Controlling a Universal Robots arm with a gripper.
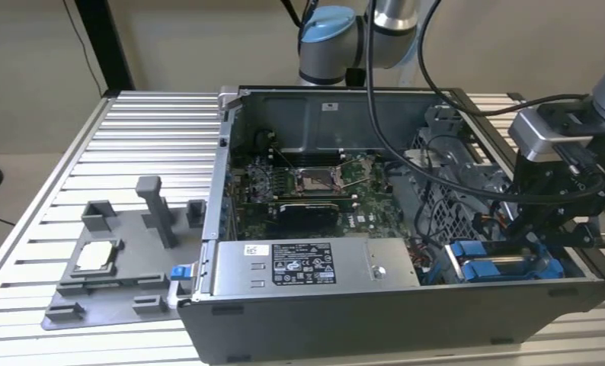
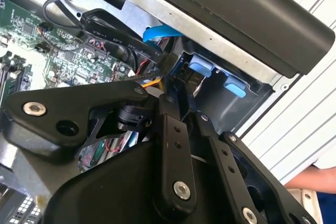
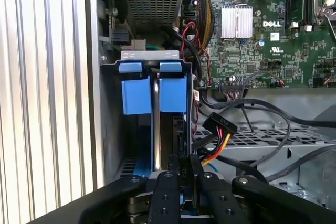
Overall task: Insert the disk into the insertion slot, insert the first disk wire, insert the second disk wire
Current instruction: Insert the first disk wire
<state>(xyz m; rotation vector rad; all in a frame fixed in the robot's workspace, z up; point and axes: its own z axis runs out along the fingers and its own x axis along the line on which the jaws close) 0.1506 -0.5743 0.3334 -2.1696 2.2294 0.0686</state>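
One arm works over an open PC case [image 1: 404, 320] that lies on a slatted metal table [image 1: 129, 137]. In the exterior view its blue-capped base joints [image 1: 333, 34] rise behind the case's far wall. Its wrist enters from the exterior view's right, carrying a grey camera block [image 1: 539, 133]. From there the gripper [image 1: 534, 235] points steeply down into the case's near corner on the exterior view's right, with black cables [image 1: 455, 103] looping from the arm across the case.

In both wrist views the gripper's [image 3: 185, 169] black finger links converge to a narrow point. The fingers [image 2: 170, 109] are drawn together, and I cannot tell whether anything is pinched between them.

The disk [image 3: 173, 95] sits down inside the insertion slot [image 3: 111, 129] in its bright blue carrier. The carrier's two blue tabs are at the end away from the gripper, and the gripper's [image 2: 181, 103] tip is at the nearer end, just above or against it; contact cannot be judged. In the exterior view the disk [image 1: 500, 265] lies low in that same corner, beside the grey power supply box [image 1: 302, 263].

A black connector [image 3: 220, 128] on yellow, red and black wires hangs loose just beside the slot, near the fingers. A flat blue cable [image 2: 157, 32] curves above the bay in the second wrist view. The green motherboard [image 3: 262, 24] fills the case floor beyond. A grey fixture plate [image 1: 110, 290] rests on the table on the exterior view's left.
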